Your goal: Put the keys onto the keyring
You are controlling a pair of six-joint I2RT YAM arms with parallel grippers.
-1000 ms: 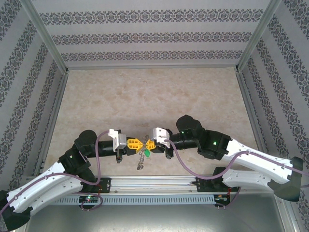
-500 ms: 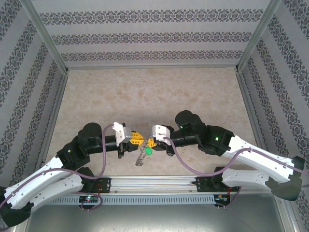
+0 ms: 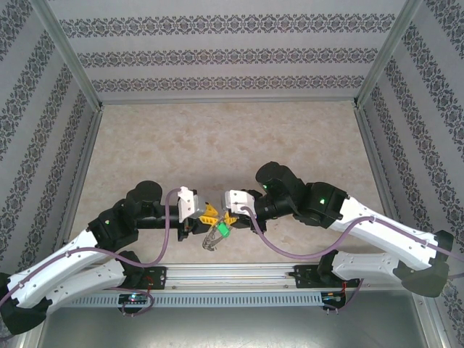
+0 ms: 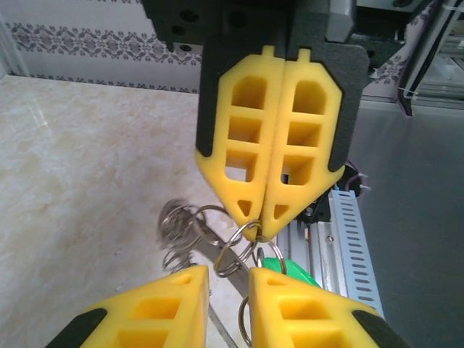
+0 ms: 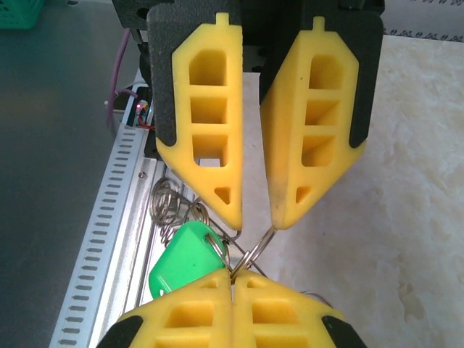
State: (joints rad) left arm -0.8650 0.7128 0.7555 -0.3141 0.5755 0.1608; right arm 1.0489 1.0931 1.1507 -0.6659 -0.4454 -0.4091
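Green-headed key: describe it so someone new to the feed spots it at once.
At the near edge of the beige marbled table, the left gripper and right gripper face each other. The right gripper pinches the keyring, a bunch of silvery wire loops. Among those loops hangs the small key with a bright green plastic head, the only coloured piece amid bare metal.

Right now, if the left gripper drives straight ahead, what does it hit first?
Likely the keyring, its wire loops just ahead of the left gripper; then the shut right gripper. Depth unclear.
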